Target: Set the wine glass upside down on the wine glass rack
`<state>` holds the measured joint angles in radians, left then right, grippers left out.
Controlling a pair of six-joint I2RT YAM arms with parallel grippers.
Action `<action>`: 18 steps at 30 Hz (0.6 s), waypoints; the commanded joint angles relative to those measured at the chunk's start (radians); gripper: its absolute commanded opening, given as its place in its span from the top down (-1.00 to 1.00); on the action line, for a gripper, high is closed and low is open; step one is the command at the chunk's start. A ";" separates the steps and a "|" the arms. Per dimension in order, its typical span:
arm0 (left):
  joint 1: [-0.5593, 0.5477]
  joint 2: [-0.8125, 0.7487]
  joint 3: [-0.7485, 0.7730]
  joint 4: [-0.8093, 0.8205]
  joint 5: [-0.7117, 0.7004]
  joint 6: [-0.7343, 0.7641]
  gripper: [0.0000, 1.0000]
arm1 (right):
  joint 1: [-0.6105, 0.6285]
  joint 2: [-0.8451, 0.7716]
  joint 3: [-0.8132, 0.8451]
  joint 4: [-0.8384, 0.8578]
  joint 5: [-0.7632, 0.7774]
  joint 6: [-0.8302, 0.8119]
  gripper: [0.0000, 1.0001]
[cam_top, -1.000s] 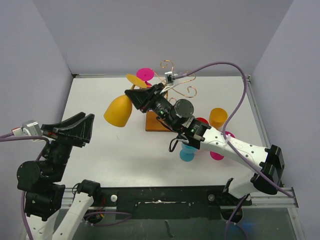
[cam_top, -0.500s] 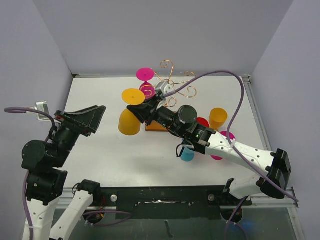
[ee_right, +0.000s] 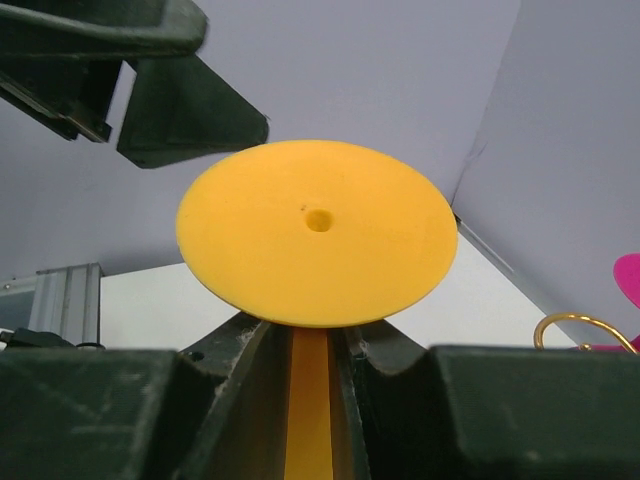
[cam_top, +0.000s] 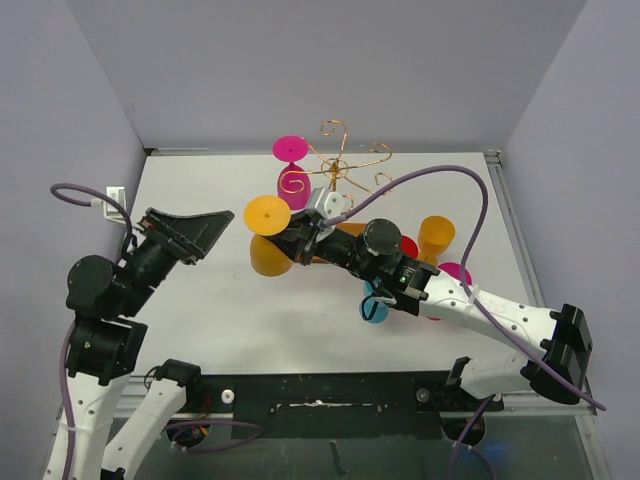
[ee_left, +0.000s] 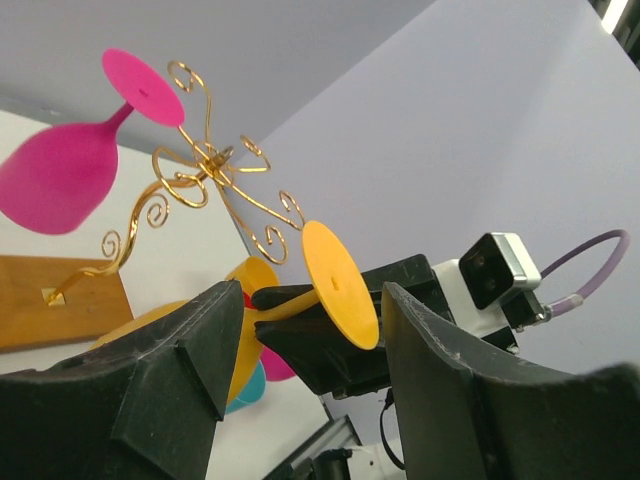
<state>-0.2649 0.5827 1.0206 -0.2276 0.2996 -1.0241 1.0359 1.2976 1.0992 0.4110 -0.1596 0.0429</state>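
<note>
My right gripper [cam_top: 296, 238] is shut on the stem of a yellow wine glass [cam_top: 268, 216] and holds it in the air, foot up and bowl down, to the left of the wine glass rack [cam_top: 340, 164]. In the right wrist view the yellow foot [ee_right: 315, 230] fills the middle, with the stem between my fingers [ee_right: 230, 400]. My left gripper [cam_top: 190, 232] is open and empty, left of the glass. In the left wrist view the glass foot [ee_left: 340, 285] shows between its fingers [ee_left: 450, 390]. The gold wire rack [ee_left: 205, 160] stands on a wooden base [ee_left: 60, 300]. A pink glass [cam_top: 290, 160] hangs on it.
An orange cup [cam_top: 436, 236], a red one [cam_top: 405, 245], a teal one [cam_top: 374, 305] and a magenta one [cam_top: 442, 298] sit on the table right of the rack, partly under my right arm. Purple walls close in the table [cam_top: 200, 190] on three sides.
My right gripper has drawn back from the rack toward the near side and turned the yellow glass foot-up. My left gripper has swung right, toward the glass.
</note>
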 commanded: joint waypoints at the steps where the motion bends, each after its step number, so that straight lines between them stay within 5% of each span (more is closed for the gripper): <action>1: 0.000 0.049 -0.026 0.059 0.101 -0.067 -0.10 | 0.009 -0.020 0.007 0.085 -0.064 -0.063 1.00; 18: 0.000 0.067 -0.109 0.170 0.165 -0.145 0.19 | 0.011 0.021 0.012 0.078 -0.086 -0.109 1.00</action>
<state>-0.2657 0.6376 0.9195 -0.1436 0.4316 -1.1496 1.0397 1.3113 1.0988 0.4095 -0.2337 -0.0357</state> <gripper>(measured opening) 0.443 0.168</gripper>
